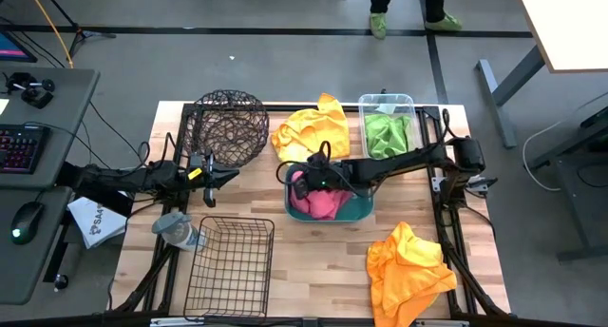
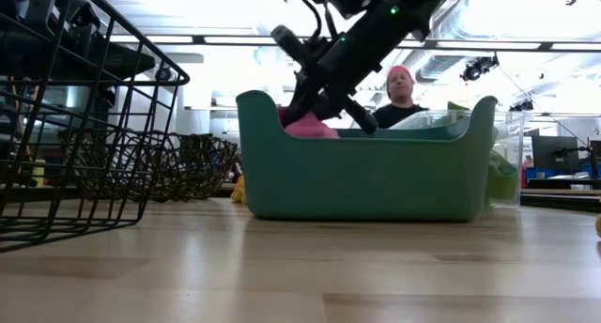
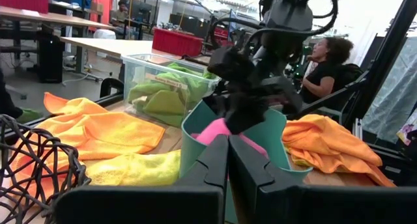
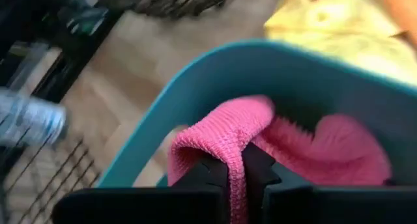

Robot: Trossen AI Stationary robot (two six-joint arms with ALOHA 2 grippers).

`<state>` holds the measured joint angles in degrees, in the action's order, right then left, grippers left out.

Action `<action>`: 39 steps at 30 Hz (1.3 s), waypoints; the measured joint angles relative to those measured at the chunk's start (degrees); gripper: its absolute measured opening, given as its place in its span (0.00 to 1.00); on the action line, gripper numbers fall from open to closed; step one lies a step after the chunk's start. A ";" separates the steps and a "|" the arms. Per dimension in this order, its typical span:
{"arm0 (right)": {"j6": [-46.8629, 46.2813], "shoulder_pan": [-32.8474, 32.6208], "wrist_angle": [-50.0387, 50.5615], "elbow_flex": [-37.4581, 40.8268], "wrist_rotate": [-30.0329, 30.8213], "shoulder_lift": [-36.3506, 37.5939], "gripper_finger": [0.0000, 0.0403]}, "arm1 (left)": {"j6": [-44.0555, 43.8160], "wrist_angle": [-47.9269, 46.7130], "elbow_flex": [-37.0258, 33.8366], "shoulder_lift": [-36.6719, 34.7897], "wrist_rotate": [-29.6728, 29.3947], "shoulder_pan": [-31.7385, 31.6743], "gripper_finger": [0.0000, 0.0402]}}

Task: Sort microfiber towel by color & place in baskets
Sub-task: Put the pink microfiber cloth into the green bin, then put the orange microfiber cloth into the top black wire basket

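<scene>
A pink towel (image 1: 325, 204) lies bunched inside the teal tub (image 1: 366, 211) at mid-table. My right gripper (image 4: 236, 167) reaches from the table's right into the tub's left end (image 1: 302, 186) and is shut on the pink towel. My left gripper (image 1: 224, 178) hovers shut beside the round wire basket (image 1: 228, 125), touching nothing. Green towels (image 1: 388, 133) fill the clear bin (image 1: 409, 103). A yellow towel (image 1: 306, 134) lies crumpled on the table between the round basket and the bin. An orange towel (image 1: 408, 270) lies crumpled near the right front corner. My right gripper pinches a raised fold of the pink towel (image 4: 225, 129) between its two fingers (image 4: 210, 175). The fingers slant down into the tub from the table's right. The rest of the towel (image 4: 339, 152) lies slack in the tub.
A rectangular black wire basket (image 1: 228, 266) stands at the front left, with a grey-blue plastic bottle (image 1: 178, 229) beside it. A person (image 2: 399, 96) sits beyond the table's far side. Bare wood shows between the wire basket and the orange towel.
</scene>
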<state>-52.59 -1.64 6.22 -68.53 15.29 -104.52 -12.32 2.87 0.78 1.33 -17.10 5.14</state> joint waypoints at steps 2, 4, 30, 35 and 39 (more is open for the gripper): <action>1.19 -0.13 1.85 -0.02 -2.28 0.94 0.06 | -0.02 -0.04 0.02 0.02 0.02 0.00 0.00; 3.54 -0.18 3.77 -0.02 -4.37 2.03 0.11 | 0.00 0.03 0.02 0.01 0.05 -0.01 0.00; 15.12 -5.36 35.85 -0.02 -24.92 26.34 0.77 | -0.01 0.00 0.02 0.01 0.02 -0.01 0.00; 8.69 -14.96 43.26 -0.02 -25.68 25.77 0.77 | 0.00 0.00 0.02 0.00 0.00 0.00 0.00; 0.14 -24.35 50.02 -0.02 -24.73 23.94 0.77 | 0.00 -0.01 0.02 0.01 0.01 -0.02 0.00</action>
<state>-52.45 -26.00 56.24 -68.55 -9.44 -80.58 -12.32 2.86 0.80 1.33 -17.09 5.13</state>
